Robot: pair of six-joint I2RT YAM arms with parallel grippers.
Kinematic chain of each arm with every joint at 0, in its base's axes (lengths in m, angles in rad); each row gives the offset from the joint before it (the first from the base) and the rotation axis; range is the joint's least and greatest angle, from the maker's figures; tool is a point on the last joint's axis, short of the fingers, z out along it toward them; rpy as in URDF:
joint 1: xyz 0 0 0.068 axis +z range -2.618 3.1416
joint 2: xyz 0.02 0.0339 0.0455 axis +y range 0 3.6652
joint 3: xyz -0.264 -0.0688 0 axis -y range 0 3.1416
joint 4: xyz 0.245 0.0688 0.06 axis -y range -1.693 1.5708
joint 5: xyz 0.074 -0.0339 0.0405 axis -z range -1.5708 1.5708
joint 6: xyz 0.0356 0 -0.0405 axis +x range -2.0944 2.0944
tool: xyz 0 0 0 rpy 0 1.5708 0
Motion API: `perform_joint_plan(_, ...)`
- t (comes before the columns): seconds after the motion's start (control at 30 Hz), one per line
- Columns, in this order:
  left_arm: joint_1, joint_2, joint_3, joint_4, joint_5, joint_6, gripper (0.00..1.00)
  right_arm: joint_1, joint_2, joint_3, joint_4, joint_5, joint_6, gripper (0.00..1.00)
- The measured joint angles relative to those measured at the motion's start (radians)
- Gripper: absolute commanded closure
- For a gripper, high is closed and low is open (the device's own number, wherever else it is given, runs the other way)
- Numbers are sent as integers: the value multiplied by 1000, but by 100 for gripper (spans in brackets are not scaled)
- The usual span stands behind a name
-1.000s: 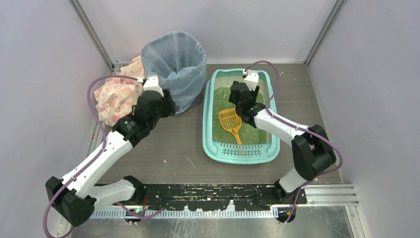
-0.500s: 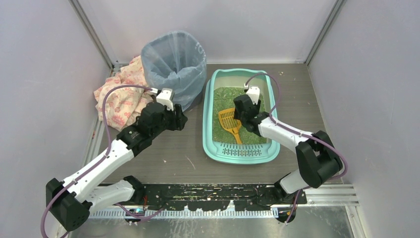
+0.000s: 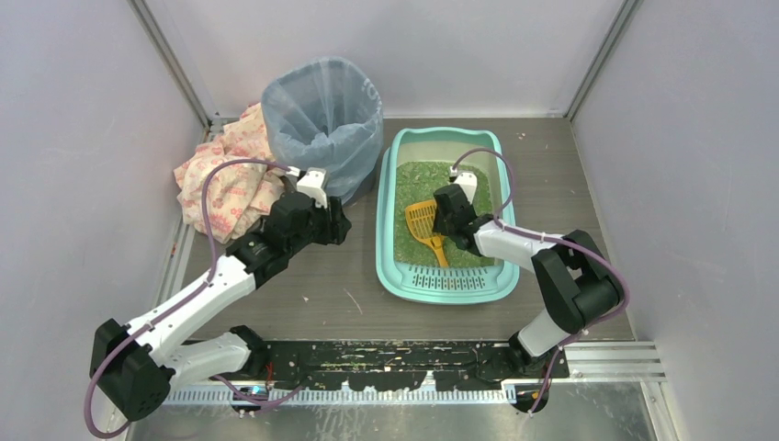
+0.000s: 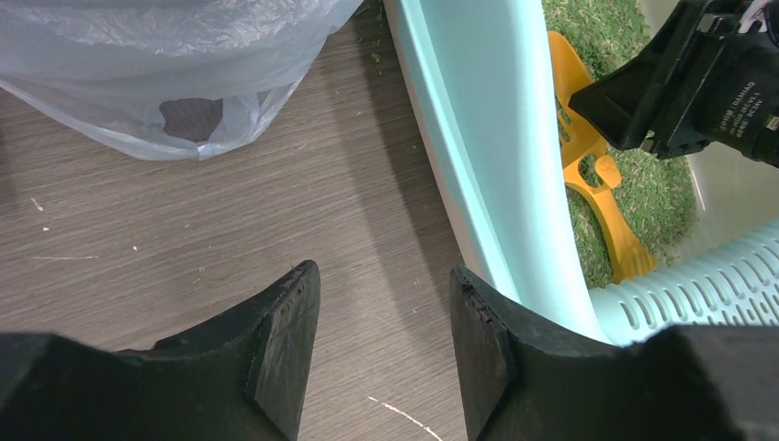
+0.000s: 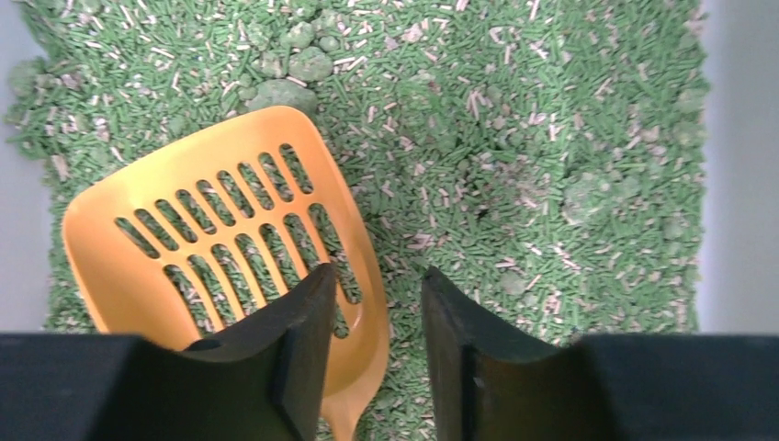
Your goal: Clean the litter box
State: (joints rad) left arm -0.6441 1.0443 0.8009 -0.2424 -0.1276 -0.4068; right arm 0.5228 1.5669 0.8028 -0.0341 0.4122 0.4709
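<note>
Here we are at the table (image 3: pixel 312 266), and the litter box (image 3: pixel 448 279) sits out at about 1 o'clock from the arm bases, long side running away from them, with its slotted grate step at the 6 o'clock end. Green litter (image 5: pixel 514 138) fills the middle, with the near end bare. An orange scoop (image 3: pixel 423 220) lies flat on the litter, blade toward 11 o'clock and handle trailing off to 5 o'clock. The right gripper (image 5: pixel 377 285) hangs right over it, jaws parted with litter showing through the gap. One finger crosses the blade's edge and the handle neck runs down between the two, but I can't tell if they touch it. A few lumps (image 5: pixel 294 78) sit in the litter just past the blade's tip. Over at 9 o'clock of the box, the left gripper (image 4: pixel 381 276) hovers above bare wood, jaws apart and nothing in them, the box's rim just beside one fingertip. The bag-lined bin (image 3: pixel 358 138) stands at 10 o'clock of the box, a patterned cloth (image 3: pixel 225 179) bunched at its 8 o'clock.
</note>
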Motion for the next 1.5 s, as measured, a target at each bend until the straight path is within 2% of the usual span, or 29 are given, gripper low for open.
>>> perform_joint_plan(0.1, 0, 14, 0, -2, -11, -3, 46, -9, 0, -16, 32, -33, 5, 75)
perform_joint_plan(0.2, 0, 20, 0, -3, -18, -4, 46, -22, 0, -35, 52, -63, 16, 78)
perform_joint_plan(0.37, 0, 19, -1, -2, -26, -4, 46, -40, 0, -50, 64, -100, 31, 98)
perform_joint_plan(0.4, 0, 19, -1, -2, -27, -4, 46, -41, 0, -50, 68, -105, 32, 99)
perform_joint_plan(0.6, 0, 19, -1, -2, -29, -5, 46, -42, -14, -50, 66, -118, 31, 99)
perform_joint_plan(0.8, 0, 19, -1, -1, -29, -6, 43, -42, -113, -50, 48, -107, 17, 99)
perform_joint_plan(0.87, 0, 21, -1, -1, -29, -10, 37, -42, -154, -49, 47, -97, 7, 99)
perform_joint_plan(1.03, 0, 44, 3, -2, -23, -32, 7, -42, -224, -44, 37, -58, -20, 99)
perform_joint_plan(1.1, 0, 67, 25, -10, -17, -42, 3, -42, -246, -44, 29, -43, -31, 99)
perform_joint_plan(1.2, 0, 92, 72, -8, 2, -58, 2, -42, -286, -44, 15, -26, -48, 99)
perform_joint_plan(1.5, 0, 150, 186, 58, 130, -83, 10, -43, -383, -18, -4, -43, -109, 99)
